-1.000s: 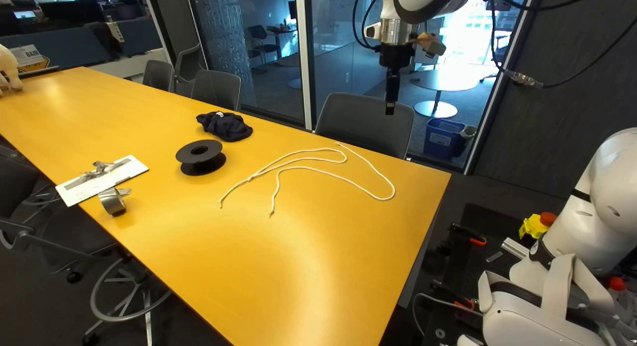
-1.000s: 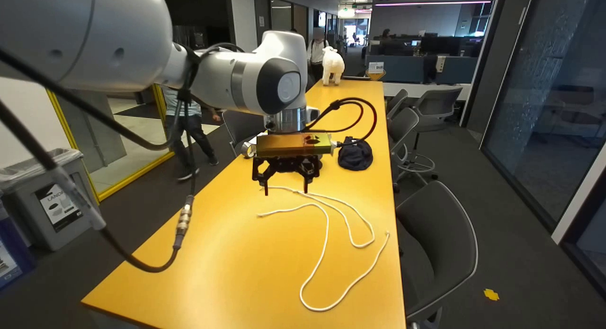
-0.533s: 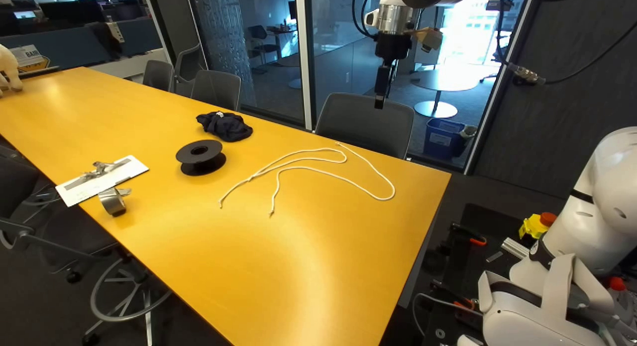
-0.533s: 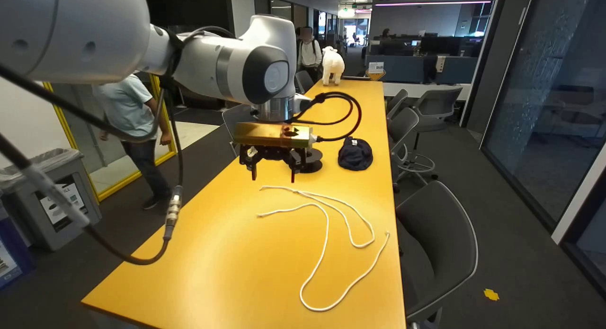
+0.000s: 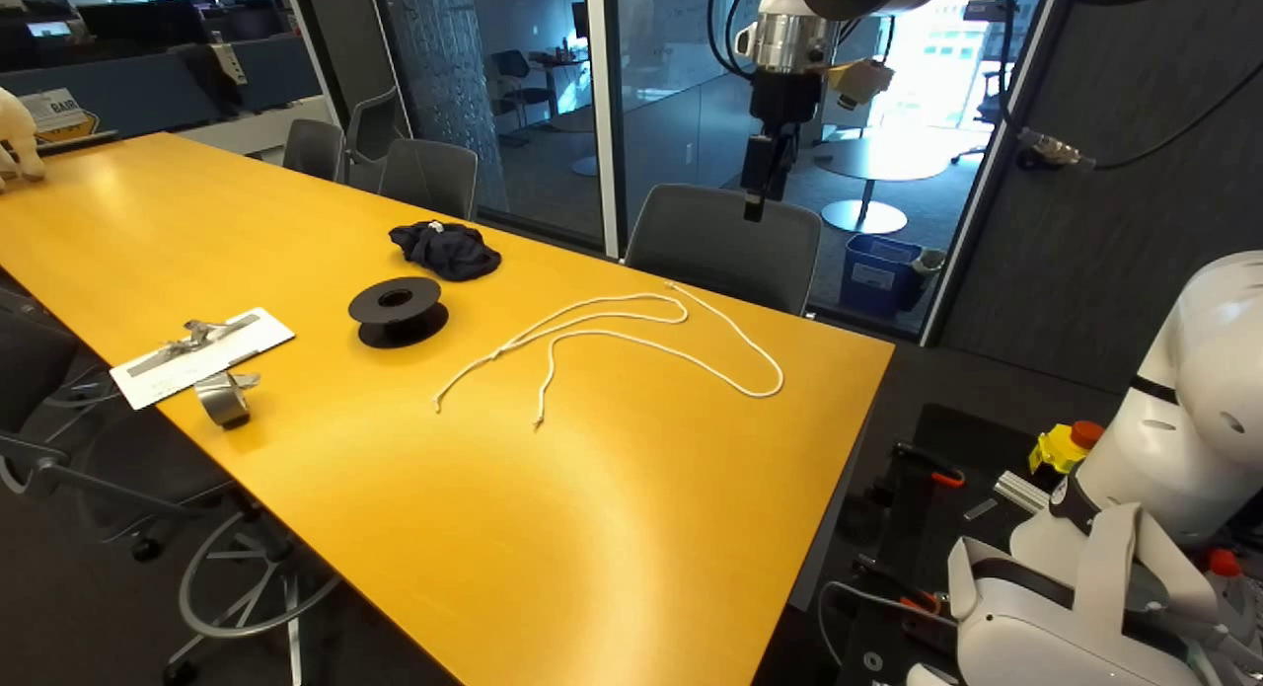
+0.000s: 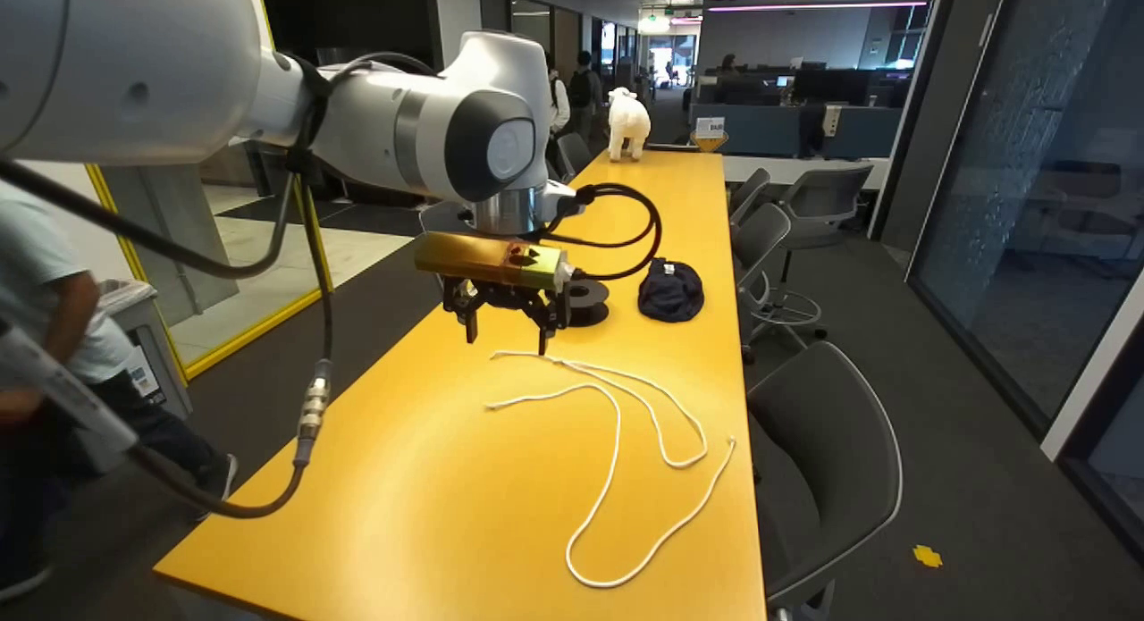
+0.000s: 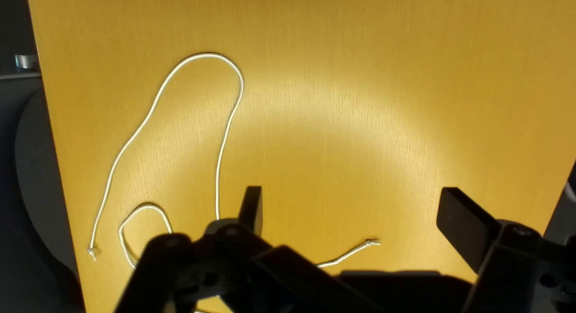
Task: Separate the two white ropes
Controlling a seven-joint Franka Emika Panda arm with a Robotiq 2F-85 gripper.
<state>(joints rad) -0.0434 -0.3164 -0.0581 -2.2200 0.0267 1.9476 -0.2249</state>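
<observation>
Two white ropes lie on the yellow table, shown in both exterior views. One rope point(image 5: 760, 395) point(image 6: 617, 438) makes a wide curve near the table's end. The folded rope point(image 5: 631, 297) point(image 6: 681, 466) forms a narrow loop beside it, its strands meeting near one end. A small gap separates the two, and I see no crossing between them. My gripper point(image 5: 762, 200) point(image 6: 507, 339) hangs open above the table, holding nothing. In the wrist view, the curved rope point(image 7: 207, 55) and part of the folded rope point(image 7: 120, 234) show; the gripper point(image 7: 351, 200) hides the rest.
Farther along the table point(image 5: 592, 528) stand a black spool point(image 5: 398, 311) and a dark cloth bundle point(image 5: 446, 250). A white flat board point(image 5: 212, 358) and a tape roll point(image 5: 223, 400) lie by the opposite edge. A chair point(image 5: 725, 237) sits against the ropes' side. A person point(image 6: 63, 335) walks past.
My gripper has shifted left and slightly up in the second exterior view, and has turned a little. It has stayed open. The ropes have not moved. A person has walked toward the camera.
</observation>
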